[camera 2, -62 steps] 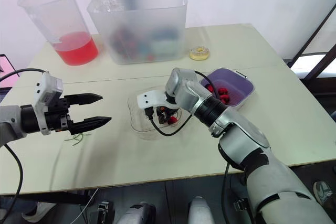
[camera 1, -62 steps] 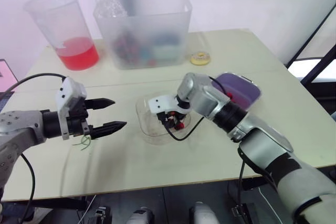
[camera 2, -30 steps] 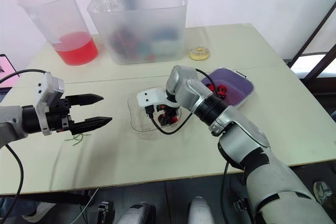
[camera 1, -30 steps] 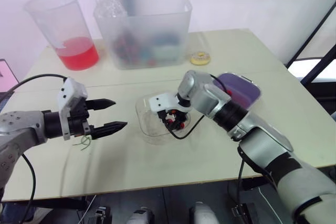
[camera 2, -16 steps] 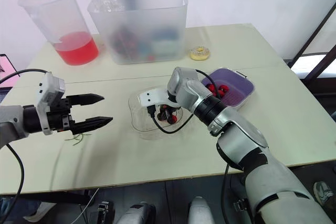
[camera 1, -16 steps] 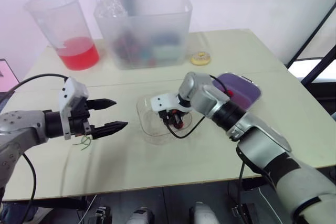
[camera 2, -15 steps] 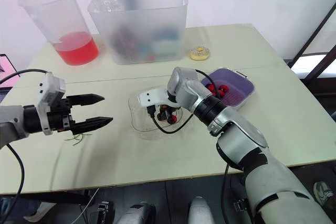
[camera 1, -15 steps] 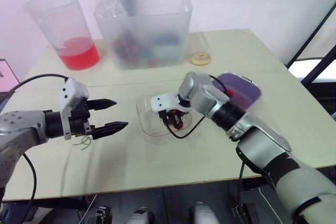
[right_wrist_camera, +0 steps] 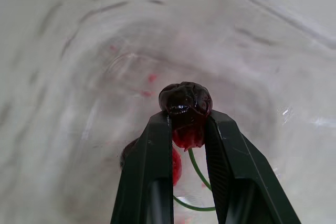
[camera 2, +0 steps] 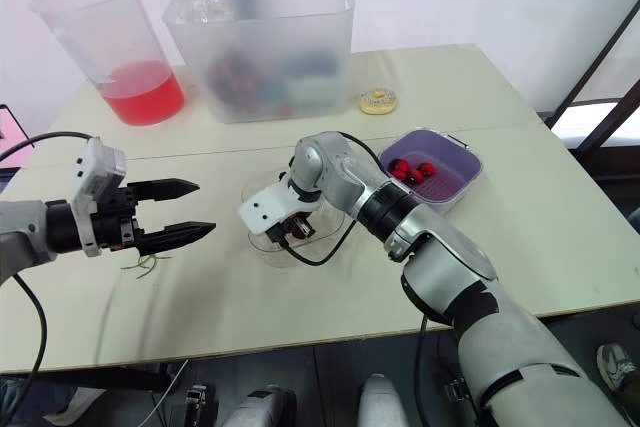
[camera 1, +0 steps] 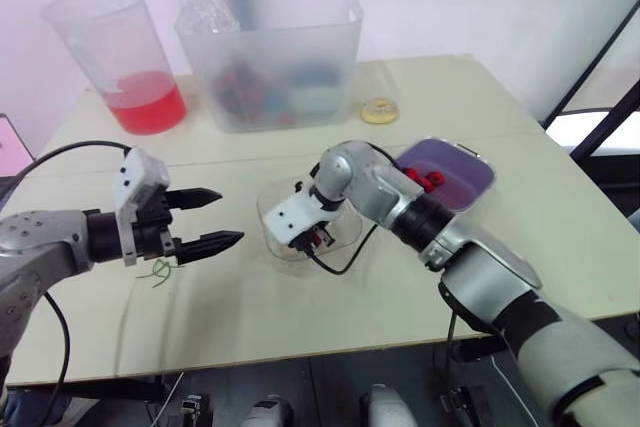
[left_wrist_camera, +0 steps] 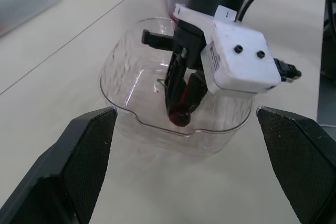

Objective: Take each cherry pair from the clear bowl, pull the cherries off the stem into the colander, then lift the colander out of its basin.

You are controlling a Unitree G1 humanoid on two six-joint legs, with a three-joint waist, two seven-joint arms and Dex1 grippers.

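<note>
A pale table [camera 1: 300, 297] carries everything. At its far edge stands a large frosted bin [camera 1: 275, 47] with blurred coloured contents, and to the left of it a clear jug [camera 1: 115, 57] with red liquid in its lower part. On the right side of the table sits the purple colander [camera 2: 462, 179], which holds a few red cherries [camera 2: 408, 170]. The clear bowl [left_wrist_camera: 123, 85] stands near the middle of the table, just left of the colander and apart from it.

The right gripper [right_wrist_camera: 187, 118] reaches down into the clear bowl from the colander's side, its white wrist block over the bowl's left side. Its two black fingers are pressed onto a dark cherry [right_wrist_camera: 185, 103], which is pinched between the tips inside the bowl. Below that cherry, a second, redder cherry [right_wrist_camera: 176, 163] and a thin green stem [right_wrist_camera: 197, 174] show between the fingers, above the bowl's floor, which is spotted with red juice.

The left gripper [camera 1: 228, 217] hangs level above the table, well left of the bowl, pointing toward it. Its fingers are spread wide and hold nothing.

A small sprinkled doughnut [camera 1: 379, 110] lies beyond the colander, near the bin. A few loose green stems [camera 1: 160, 270] lie on the table under the left gripper's wrist.
</note>
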